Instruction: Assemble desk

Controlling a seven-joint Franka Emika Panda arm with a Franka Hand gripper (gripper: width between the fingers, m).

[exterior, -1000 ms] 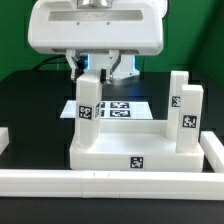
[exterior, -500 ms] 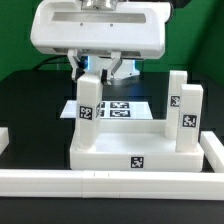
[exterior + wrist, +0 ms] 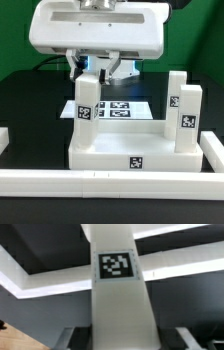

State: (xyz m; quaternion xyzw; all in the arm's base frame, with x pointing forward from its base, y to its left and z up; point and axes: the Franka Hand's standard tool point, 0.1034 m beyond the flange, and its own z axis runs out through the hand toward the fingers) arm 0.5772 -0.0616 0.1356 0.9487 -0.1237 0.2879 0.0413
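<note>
The hand sits right over the upright leg block at the exterior view's left, its fingers pinching the top of that block between them; the wrist view looks straight down the same leg block, tag facing the camera, with a dark finger on either side of it; the block stands in the far left corner of the tabletop, which lies white and rimmed on the black bench, just behind the long white rail across the front; over on the exterior view's right, two more leg blocks stand upright on the tabletop, one just behind the other; behind the tabletop, the marker board lies flat on the bench; another short rail piece shows at the left edge.
</note>
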